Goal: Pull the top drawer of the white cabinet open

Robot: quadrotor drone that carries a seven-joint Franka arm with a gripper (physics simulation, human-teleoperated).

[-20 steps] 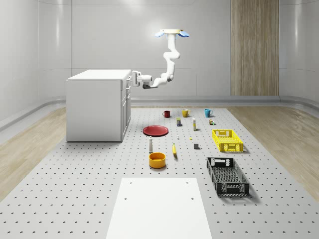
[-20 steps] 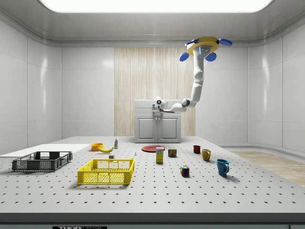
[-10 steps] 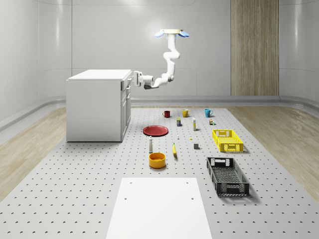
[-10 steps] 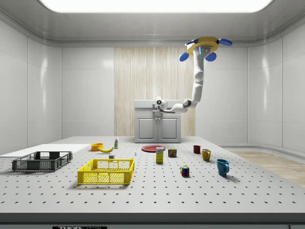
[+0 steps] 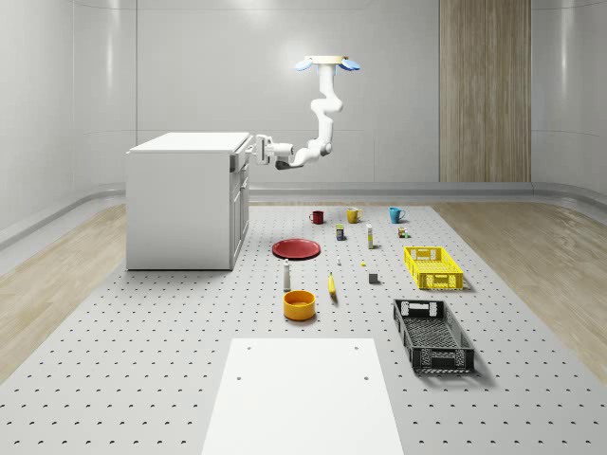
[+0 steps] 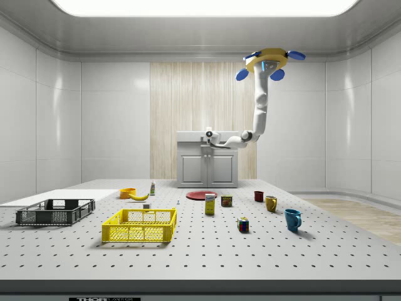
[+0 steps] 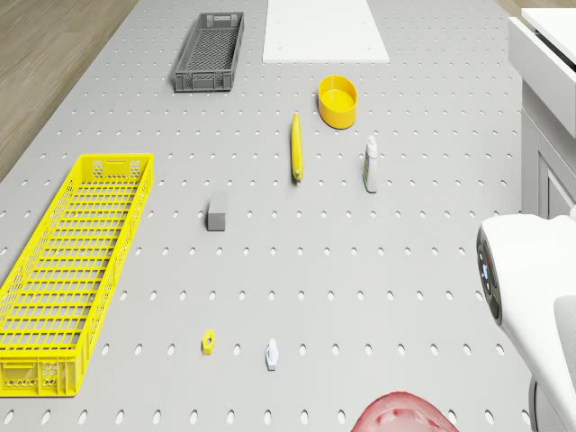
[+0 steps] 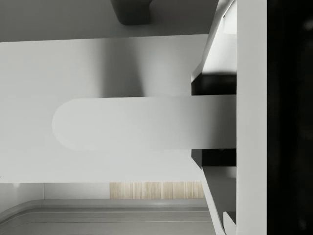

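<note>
The white box-shaped cabinet (image 5: pixel 185 201) stands on the perforated grey table (image 5: pixel 142 360), at the whole-scene view's left; its top drawer (image 5: pixel 243 152) juts slightly from the front face. The white two-finger gripper (image 5: pixel 255 149) sits at that drawer's front, with the handle between its fingers. In the wrist view a rounded white bar (image 8: pixel 132 122) crosses close up, its left end in full view. The yellow-bodied quadrotor drone (image 5: pixel 328 63) hovers high, beside the cabinet, above the table.
</note>
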